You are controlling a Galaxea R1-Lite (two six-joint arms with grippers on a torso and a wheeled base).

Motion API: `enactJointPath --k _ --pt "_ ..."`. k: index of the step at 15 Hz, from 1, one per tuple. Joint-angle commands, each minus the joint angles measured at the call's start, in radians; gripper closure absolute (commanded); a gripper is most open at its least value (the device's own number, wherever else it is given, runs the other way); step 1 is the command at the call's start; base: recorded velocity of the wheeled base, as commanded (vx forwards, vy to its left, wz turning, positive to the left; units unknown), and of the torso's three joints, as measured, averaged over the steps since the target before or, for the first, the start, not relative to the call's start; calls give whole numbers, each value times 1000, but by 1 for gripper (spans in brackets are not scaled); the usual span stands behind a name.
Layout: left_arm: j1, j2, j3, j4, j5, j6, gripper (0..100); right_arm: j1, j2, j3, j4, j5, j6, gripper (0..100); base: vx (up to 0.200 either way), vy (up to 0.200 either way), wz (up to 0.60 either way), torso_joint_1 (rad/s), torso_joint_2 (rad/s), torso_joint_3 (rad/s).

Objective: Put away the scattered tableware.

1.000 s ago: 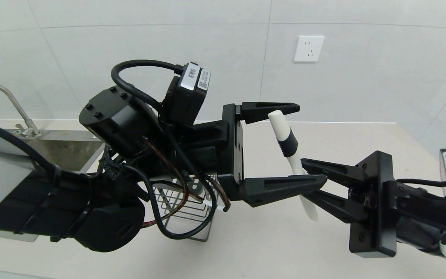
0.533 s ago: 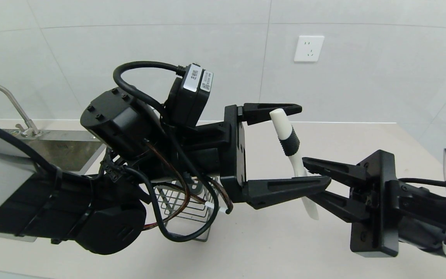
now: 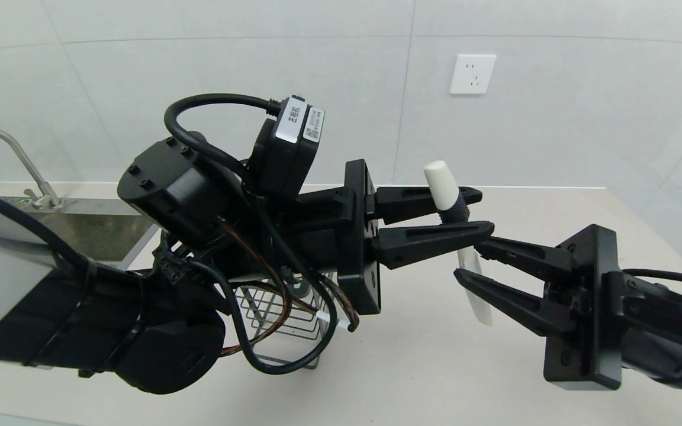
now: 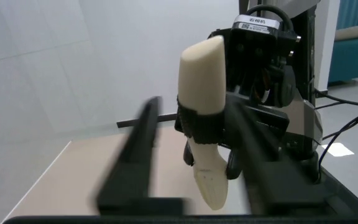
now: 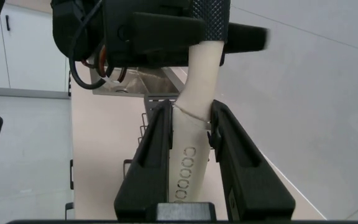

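A white utensil with a black ribbed collar and a flat white blade hangs in the air above the counter, between my two grippers. My left gripper is shut on the black collar, with the rounded handle end sticking up above its fingers. From the right, my right gripper grips the blade just below. In the right wrist view the blade is pressed between the right gripper fingers, under the left fingers. In the left wrist view the utensil stands between the left gripper fingers.
A wire basket stands on the beige counter under my left arm. A steel sink with a curved tap lies at the left. A wall socket sits on the tiled wall behind.
My left gripper's fingers have closed from wide open onto the utensil's black collar. The utensil has risen slightly and the right arm has shifted a little to the right.
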Motion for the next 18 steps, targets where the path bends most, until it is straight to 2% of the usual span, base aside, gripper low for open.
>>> enactJointPath --k 1,2,3,5,8,11,15,16,17,18 --pt "0 0 -1 -1 0 2 100 -3 -8 -5 0 1 -3 100 0 0 0 0 0 0" --pt "-1 -2 -1 -1 0 2 100 -10 -8 4 2 4 -10 100 0 0 0 0 0 0" --pt "-6 -2 -1 -1 1 2 100 -10 -8 11 3 4 -14 0 0 0 0 0 0 0" --pt "-8 -3 -1 -7 6 5 100 -10 -8 24 3 4 -33 0 0 0 0 0 0 0" --pt "-1 -3 2 -13 63 6 100 -14 -48 73 6 2 -41 0 0 0 0 0 0 0" --pt "14 -19 10 9 93 5 100 -94 -116 120 12 -1 -87 0 0 0 0 0 0 0" --pt "65 -114 57 171 95 8 100 -233 -289 192 35 -1 -104 0 0 0 0 0 0 0" --pt "91 -140 57 220 97 25 100 -281 -346 243 42 -1 -116 0 0 0 0 0 0 0" --pt "117 -152 56 249 97 57 100 -310 -387 281 42 -1 -116 0 0 0 0 0 0 0" --pt "137 -164 57 275 97 84 100 -336 -419 303 51 -1 -118 100 0 0 0 0 0 0"
